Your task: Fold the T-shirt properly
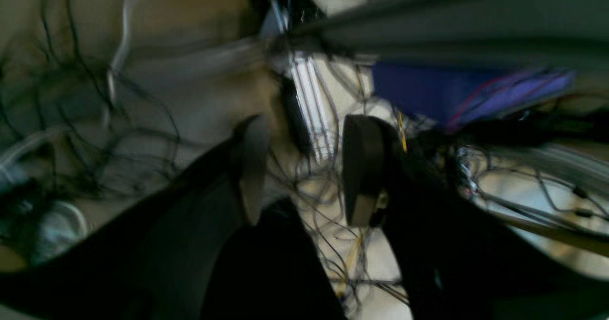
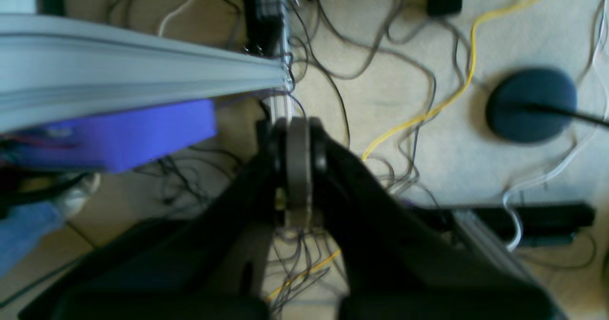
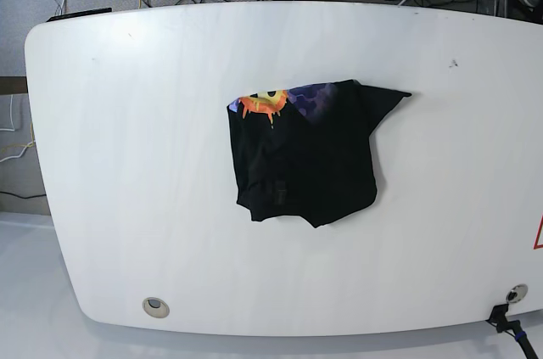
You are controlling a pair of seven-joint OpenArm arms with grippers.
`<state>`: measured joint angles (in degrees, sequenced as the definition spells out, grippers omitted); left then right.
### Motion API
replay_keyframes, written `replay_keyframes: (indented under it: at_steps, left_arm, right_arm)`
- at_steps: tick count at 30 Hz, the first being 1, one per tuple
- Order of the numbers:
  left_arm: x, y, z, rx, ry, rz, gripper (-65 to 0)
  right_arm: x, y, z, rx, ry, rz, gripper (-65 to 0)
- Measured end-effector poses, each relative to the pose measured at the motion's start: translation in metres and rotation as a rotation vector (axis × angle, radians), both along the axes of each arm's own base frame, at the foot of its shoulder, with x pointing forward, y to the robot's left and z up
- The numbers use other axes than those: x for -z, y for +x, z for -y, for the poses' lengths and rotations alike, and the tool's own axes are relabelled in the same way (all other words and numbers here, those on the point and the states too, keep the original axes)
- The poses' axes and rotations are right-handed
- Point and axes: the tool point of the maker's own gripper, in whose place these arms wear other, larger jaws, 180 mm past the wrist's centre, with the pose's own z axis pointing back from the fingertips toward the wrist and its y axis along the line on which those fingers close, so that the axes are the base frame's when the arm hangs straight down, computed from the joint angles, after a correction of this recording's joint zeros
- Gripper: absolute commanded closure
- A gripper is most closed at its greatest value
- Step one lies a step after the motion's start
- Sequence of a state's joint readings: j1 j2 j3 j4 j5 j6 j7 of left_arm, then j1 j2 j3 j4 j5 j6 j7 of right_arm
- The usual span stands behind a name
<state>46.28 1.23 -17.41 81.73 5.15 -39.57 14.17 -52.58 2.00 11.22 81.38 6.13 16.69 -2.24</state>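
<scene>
The large black soft-fabric T-shirt lies bundled near the middle of the white rounded table, roughly folded into a squarish shape, with its orange, yellow and purple print peeking out at the far left corner and a pointed flap, maybe a sleeve, sticking out toward the far right. Neither arm shows above the table. The left gripper hangs over the cable-strewn floor with its jaws parted and nothing between them; the right gripper is closed on nothing. To finish neatly, I'd tuck that stray flap in and square the edges. The bundle has no clear long axis; only the flap gives it a direction.
</scene>
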Motion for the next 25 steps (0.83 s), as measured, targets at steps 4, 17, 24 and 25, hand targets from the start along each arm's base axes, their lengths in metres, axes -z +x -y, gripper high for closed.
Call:
replay_keyframes:
  at_steps: [4, 17, 24, 25]
  left_arm:
    - [0.036, 0.000, 0.004, -0.034, -0.047, -0.076, -22.8]
    - [0.107, 0.001, 0.010, -0.063, -0.037, -0.305, -22.8]
    - [0.128, -0.006, -0.002, -0.076, 0.111, -0.385, -22.8]
    - [0.130, -0.004, -0.005, -0.063, 0.145, -0.381, -22.8]
  right_arm:
    - [0.034, 0.002, 0.001, 0.029, 0.014, -0.049, 0.0]
    - [0.103, 0.005, -0.033, -0.036, 0.098, -0.214, 0.0]
    - [0.124, 0.006, -0.033, -0.016, 0.105, -0.290, -0.1]
    - [0.125, 0.007, -0.033, -0.016, 0.106, -0.295, -0.1]
